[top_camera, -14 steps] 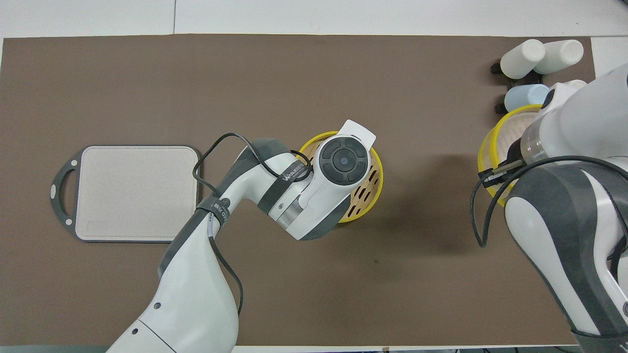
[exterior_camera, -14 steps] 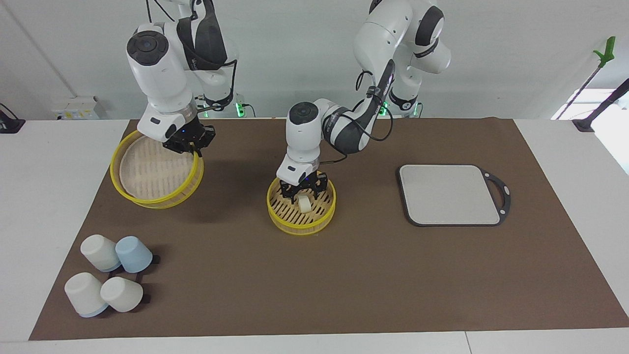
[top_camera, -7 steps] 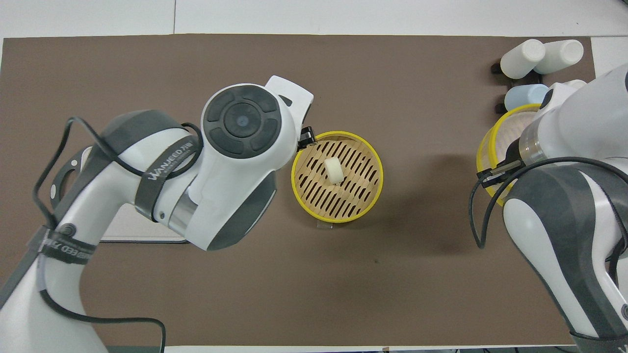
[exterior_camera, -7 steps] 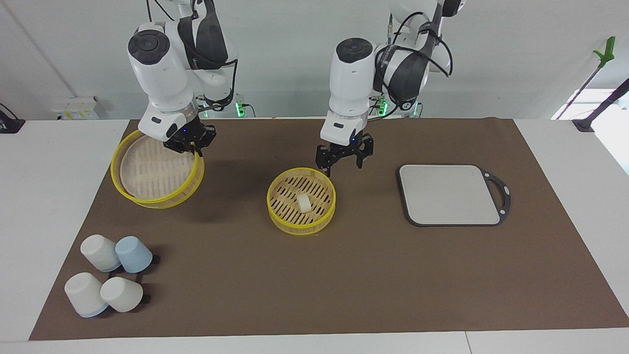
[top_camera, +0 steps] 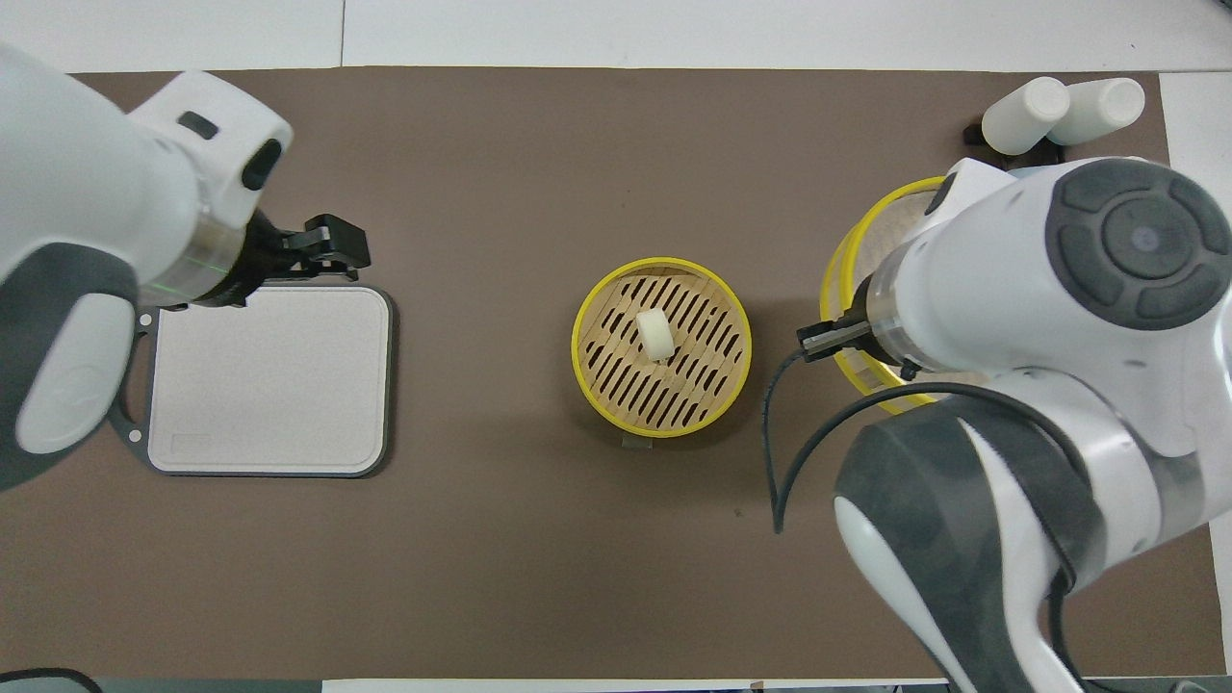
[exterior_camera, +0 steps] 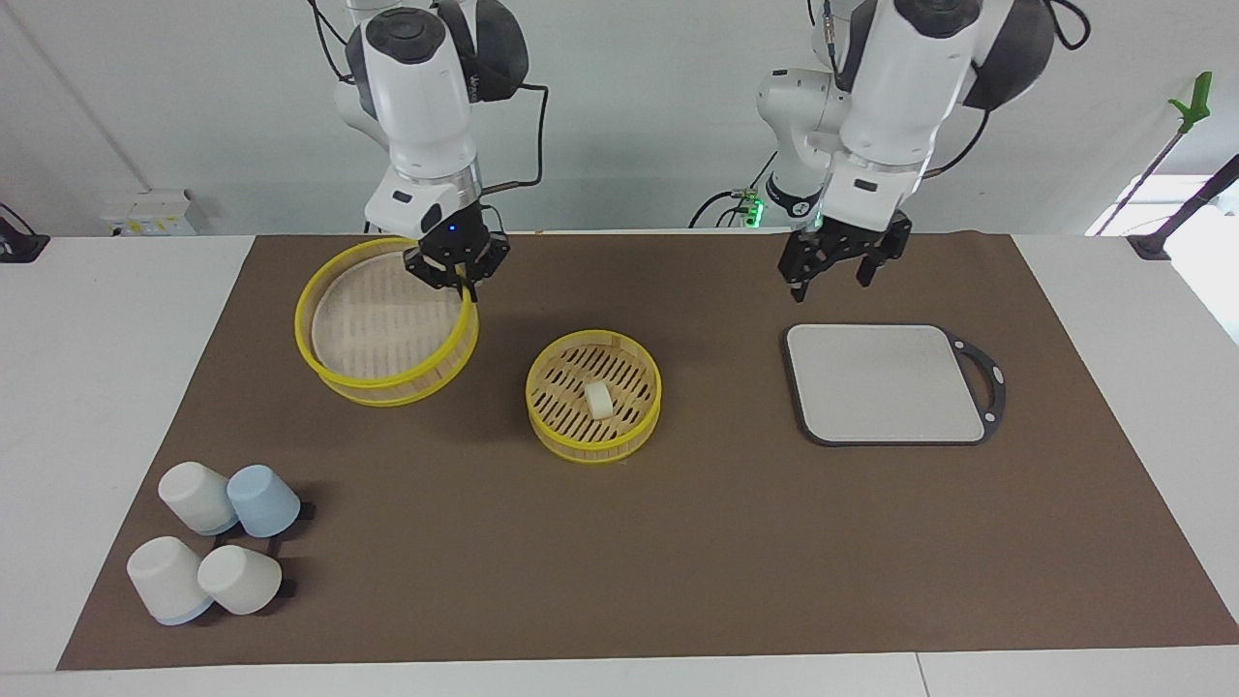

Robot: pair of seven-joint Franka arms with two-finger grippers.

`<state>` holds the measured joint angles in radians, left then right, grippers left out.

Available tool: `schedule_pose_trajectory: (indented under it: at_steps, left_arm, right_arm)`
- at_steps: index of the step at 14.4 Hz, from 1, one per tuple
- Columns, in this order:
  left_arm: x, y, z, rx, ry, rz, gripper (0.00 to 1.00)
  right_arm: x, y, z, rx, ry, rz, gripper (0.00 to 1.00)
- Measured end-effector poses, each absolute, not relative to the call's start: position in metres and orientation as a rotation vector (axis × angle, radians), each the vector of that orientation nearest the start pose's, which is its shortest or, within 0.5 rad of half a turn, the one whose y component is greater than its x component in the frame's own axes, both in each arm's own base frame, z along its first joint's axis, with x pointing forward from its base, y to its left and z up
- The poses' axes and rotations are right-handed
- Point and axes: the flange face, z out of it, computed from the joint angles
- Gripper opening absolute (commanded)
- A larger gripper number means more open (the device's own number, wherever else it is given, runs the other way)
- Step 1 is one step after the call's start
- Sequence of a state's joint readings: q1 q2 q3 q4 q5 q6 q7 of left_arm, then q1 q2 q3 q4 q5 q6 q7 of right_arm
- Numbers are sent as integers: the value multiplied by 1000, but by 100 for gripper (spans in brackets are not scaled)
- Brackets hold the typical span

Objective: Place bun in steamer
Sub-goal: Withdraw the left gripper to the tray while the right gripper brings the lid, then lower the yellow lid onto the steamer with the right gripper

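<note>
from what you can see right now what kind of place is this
Probably a robotics lab staged as a kitchen: two arms work over a brown mat, with a bamboo steamer holding a bun and a cutting board laid out like props against a bare white wall.

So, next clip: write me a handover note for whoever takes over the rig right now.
Left gripper: open, empty, raised over the mat near the board.
Right gripper: shut on the rim of the lid, which hangs tilted in the air toward the right arm's end of the table.
Bun: lying on the slatted floor of the steamer, mid-table.
Done: bun is in the steamer.
Left: nothing for the bun; probably the lid goes onto the steamer next.
</note>
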<state>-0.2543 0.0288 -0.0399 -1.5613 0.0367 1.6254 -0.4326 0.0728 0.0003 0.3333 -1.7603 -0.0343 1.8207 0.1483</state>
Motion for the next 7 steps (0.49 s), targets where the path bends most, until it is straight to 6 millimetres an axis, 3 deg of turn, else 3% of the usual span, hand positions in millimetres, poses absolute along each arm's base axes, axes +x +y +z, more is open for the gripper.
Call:
schedule_pose_trajectory:
  at_steps: [2,3,5,7]
  left_arm:
    - [546,-115,627,-3113,-157,-39,100]
    - [546,-101,627,-3112,-138,-25,100]
    - [547,-86,624,-3112,-110,-5,100]
    - [547,-74,616,-3109,-87,24,100]
  right_arm:
    - [521,280,544,-3096,-373,-135,0]
    - [520,309,533,-3092,-359,-138,0]
    - [522,357,508,-3102,-374,-151,0]
    - [526,390,485,-3116,-407,-168,0]
